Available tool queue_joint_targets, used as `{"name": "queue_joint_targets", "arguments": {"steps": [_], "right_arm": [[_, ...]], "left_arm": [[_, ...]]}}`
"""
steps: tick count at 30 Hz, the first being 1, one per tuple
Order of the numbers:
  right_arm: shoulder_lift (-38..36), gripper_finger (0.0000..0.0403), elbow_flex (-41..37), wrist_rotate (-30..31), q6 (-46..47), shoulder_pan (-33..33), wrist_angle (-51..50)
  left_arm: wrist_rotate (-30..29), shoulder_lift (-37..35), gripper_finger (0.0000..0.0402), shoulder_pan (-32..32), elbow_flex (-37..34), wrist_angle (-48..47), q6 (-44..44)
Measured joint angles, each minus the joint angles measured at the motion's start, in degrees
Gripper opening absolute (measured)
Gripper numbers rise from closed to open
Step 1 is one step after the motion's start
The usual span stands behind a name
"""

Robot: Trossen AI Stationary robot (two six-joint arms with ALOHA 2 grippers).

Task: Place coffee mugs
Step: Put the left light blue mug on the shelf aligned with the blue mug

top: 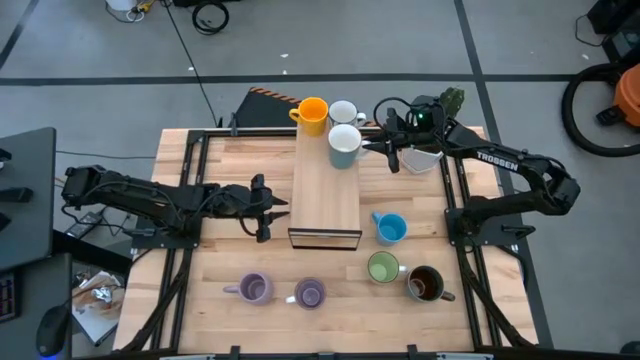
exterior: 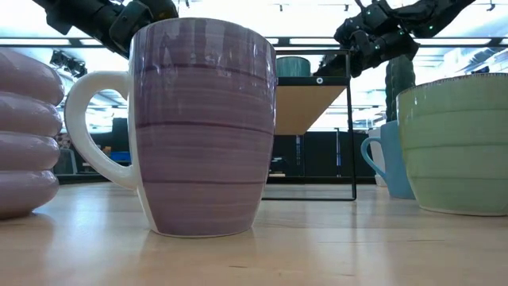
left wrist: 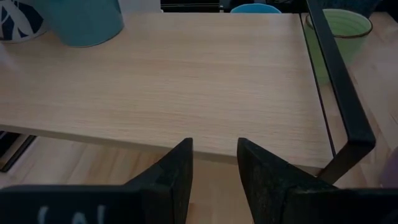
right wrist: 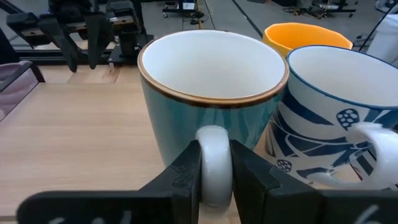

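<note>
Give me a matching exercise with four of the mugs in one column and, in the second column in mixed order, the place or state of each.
Things:
1. orange mug
2. teal mug
3. blue mug
4. dark brown mug

Places or states:
A. on the table, next to the green mug
B. on the wooden shelf, not gripped
C. handle gripped by the right end effector
D. on the table, just right of the wooden shelf

Pairs: 1-B, 2-C, 3-D, 4-A
</note>
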Motion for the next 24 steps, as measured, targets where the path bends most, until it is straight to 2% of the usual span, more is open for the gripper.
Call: {"name": "queue_joint_targets", "arguments": {"steps": [8,17,24], "right_arm": [[0.06,0.0087,0.0,0.18,0.01,0.01,0.13],[0.06,0.0123,0.0,4.79,0.24,0.02,0.82],[0.06,0.0147,0.0,5.09,0.84,0.13,1.04]], "left_arm": [[0.0,0.0,0.0133,0.0,0.0,0.01,0.0],[0.0,0.0,0.0133,0.0,0.0,0.01,0.0],[0.0,0.0,0.0133,0.0,0.0,-0.01,0.0]]}}
